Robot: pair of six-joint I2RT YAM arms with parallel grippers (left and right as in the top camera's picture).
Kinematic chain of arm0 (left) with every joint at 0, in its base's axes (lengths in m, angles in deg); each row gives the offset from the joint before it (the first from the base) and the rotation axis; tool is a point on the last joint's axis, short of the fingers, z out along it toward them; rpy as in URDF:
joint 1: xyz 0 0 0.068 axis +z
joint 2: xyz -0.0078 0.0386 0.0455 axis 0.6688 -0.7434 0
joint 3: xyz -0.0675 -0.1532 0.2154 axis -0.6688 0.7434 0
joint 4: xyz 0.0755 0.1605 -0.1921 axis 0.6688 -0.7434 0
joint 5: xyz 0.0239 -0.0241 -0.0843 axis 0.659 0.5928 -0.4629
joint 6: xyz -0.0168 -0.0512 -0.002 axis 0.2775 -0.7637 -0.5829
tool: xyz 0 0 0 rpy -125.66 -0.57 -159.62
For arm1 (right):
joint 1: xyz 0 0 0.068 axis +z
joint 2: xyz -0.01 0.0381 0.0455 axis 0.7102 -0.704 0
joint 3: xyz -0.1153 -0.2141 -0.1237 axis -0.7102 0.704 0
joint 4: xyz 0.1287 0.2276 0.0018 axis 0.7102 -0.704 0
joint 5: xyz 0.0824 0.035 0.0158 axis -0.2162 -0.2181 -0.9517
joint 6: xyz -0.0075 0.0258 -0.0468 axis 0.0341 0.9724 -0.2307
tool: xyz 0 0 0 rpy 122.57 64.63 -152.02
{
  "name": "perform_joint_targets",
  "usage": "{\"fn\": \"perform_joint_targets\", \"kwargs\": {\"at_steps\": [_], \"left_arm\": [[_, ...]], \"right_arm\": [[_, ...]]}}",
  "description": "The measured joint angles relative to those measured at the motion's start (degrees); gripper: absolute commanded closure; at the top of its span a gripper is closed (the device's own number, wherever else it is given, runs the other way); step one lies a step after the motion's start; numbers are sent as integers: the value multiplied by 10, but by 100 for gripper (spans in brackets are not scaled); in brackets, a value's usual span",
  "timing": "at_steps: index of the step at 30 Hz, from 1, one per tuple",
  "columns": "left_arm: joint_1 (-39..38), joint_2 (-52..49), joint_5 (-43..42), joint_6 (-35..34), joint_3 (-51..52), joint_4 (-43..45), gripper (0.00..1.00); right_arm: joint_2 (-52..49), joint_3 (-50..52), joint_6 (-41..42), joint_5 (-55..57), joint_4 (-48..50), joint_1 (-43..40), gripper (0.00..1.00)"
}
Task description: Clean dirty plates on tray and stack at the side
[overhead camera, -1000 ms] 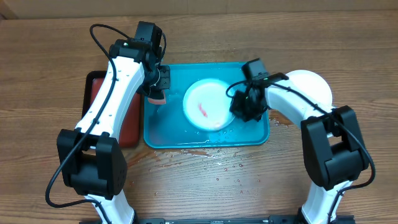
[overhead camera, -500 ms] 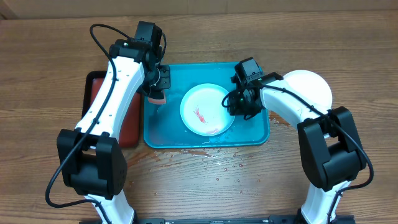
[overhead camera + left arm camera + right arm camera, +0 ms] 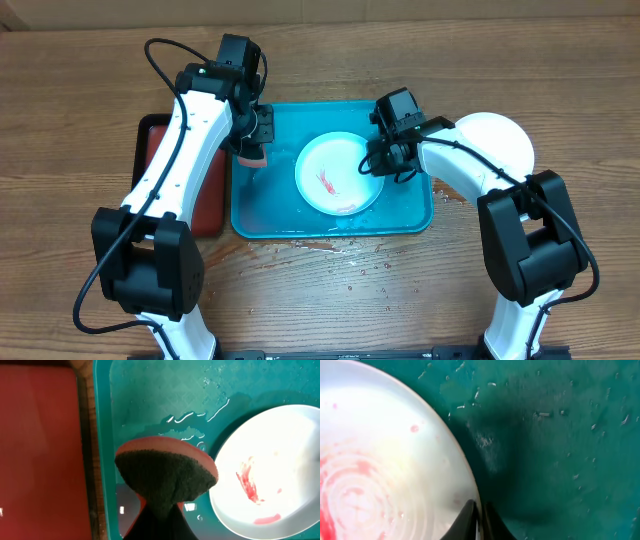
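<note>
Near edge: bare wood-grain table point(image 3: 300, 300), with scattered water drops point(image 3: 360, 268) just before the tray's near rim.

Middle: the turquoise tray point(image 3: 262, 215) lies flat, its long side running left to right. Its floor is wet; the left wrist view shows pooled water glinting.

The white plate point(image 3: 335, 175) sits in the tray right of centre, with red smears on its face. My right pincer point(image 3: 378, 165) is closed narrowly on its right rim. The right wrist view shows the fingertips point(image 3: 469, 519) almost together at that edge.

My left pincer point(image 3: 250, 150) is clamped on a sponge point(image 3: 167, 475), pink-backed with its dark scouring face showing, above the tray's left part and beside the plate.

Left: the dark red tray point(image 3: 40, 450) lies alongside the turquoise one.

Far right: another white plate point(image 3: 500, 135) on the table outside the tray, partly behind my right arm.
</note>
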Motion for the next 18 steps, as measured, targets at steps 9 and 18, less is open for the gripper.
{"fn": "perform_joint_targets", "kwargs": {"at_steps": [9,18], "left_arm": [[0,0,0,0,0,2,96],[-2,0,0,0,0,4,96]], "right_arm": [[0,-7,149,-64,-74,-2,96],[0,2,307,-85,-57,36,96]]}}
